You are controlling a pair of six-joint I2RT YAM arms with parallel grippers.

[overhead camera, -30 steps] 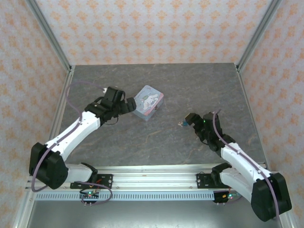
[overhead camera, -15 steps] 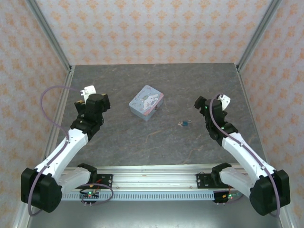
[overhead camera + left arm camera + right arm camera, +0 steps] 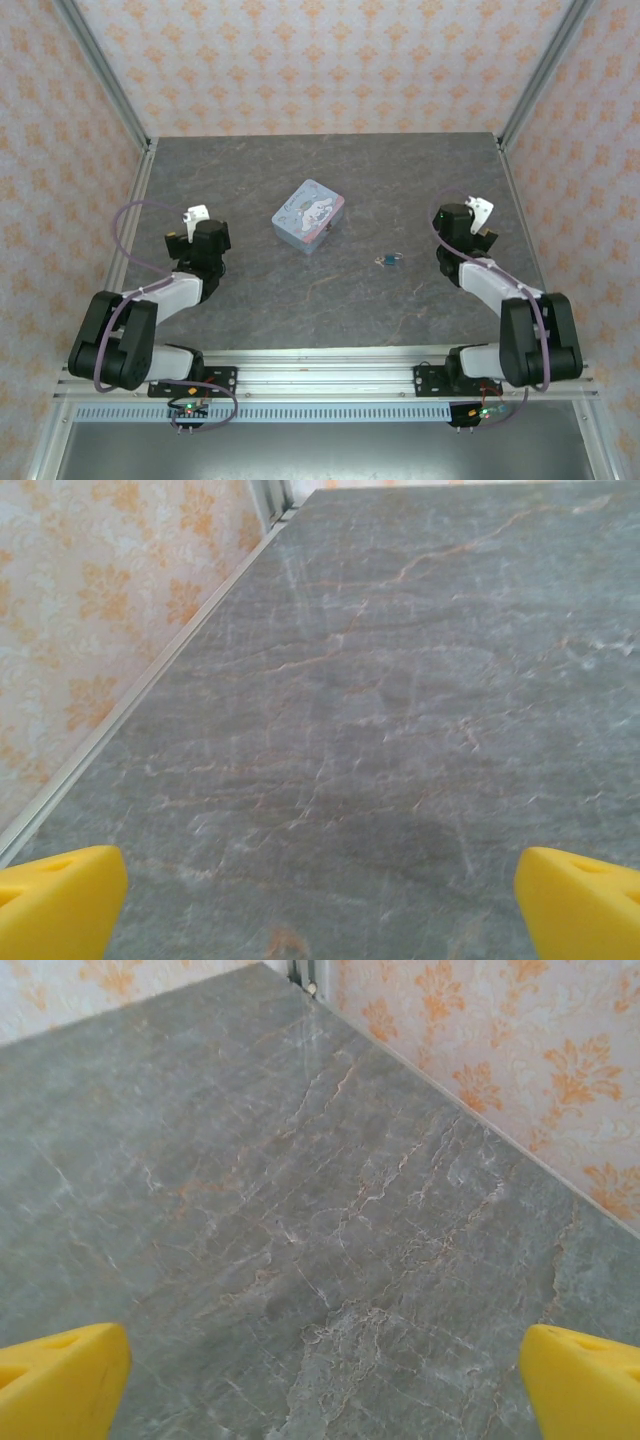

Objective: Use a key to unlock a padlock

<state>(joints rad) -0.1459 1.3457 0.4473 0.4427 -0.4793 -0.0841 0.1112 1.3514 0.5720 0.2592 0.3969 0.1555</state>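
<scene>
Both claws spread wide, holding nothing — padlock (image 3: 390, 260) loose at mid-right of the top view.
We see left gripper (image 3: 320, 905) and right gripper (image 3: 320, 1380) over the table (image 3: 400, 680); padlock sits right of the cartoon-dog tin (image 3: 309, 216), well apart. We judge it light, hard, slippery — pinch the teal body, not the wire shackle. Key too small to make out.

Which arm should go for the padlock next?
Right, probably. The padlock lies right of the tin, much nearer the right gripper than the left gripper. Both grippers are open and empty, so nearness decides it.
</scene>
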